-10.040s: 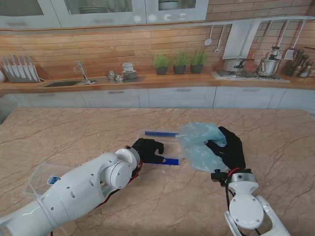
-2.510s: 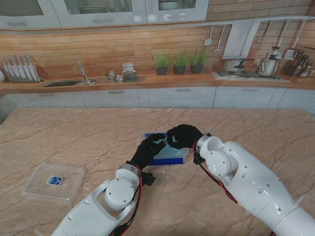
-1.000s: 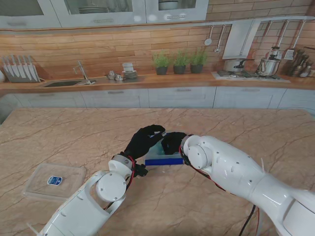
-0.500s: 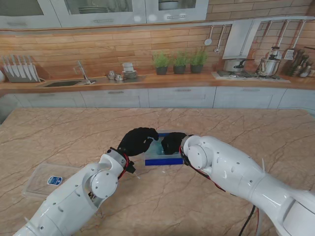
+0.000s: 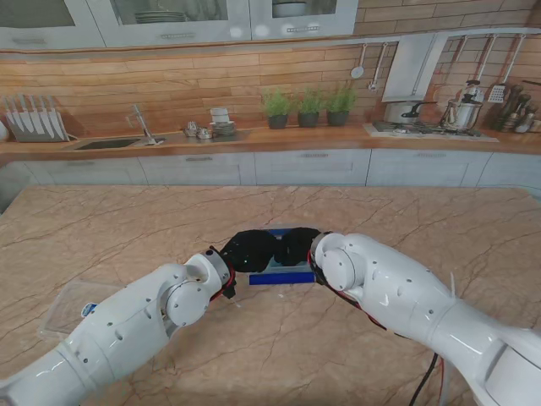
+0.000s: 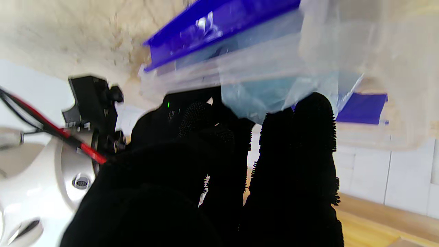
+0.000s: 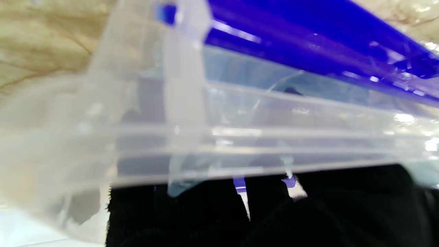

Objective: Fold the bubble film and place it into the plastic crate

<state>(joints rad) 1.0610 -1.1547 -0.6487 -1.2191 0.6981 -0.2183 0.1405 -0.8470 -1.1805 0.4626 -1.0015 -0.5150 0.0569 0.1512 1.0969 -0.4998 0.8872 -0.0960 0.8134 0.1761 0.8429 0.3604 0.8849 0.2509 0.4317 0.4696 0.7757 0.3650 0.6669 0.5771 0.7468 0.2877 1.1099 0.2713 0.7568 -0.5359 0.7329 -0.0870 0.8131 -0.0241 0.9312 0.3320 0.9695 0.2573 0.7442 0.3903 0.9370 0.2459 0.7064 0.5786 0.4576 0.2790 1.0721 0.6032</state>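
The pale blue, translucent bubble film is a crumpled wad with no clear long axis or heading; from the stand camera it is almost wholly hidden under the two black-gloved hands. It lies inside the clear plastic crate with blue rim strips, which sits near the middle of the marble table, its long side running left to right. The left wrist view shows the film bunched against the crate's transparent wall, and the right wrist view shows a bluish mass through the same clear wall. The black-gloved left hand reaches over the crate's left part with its fingers curled down, their tips touching the film; whether they grip it I cannot tell. The black-gloved right hand is over the crate's right part, just beside the left hand, and its hold cannot be made out. A clear flat plastic lid with a blue label lies well apart at the near left.
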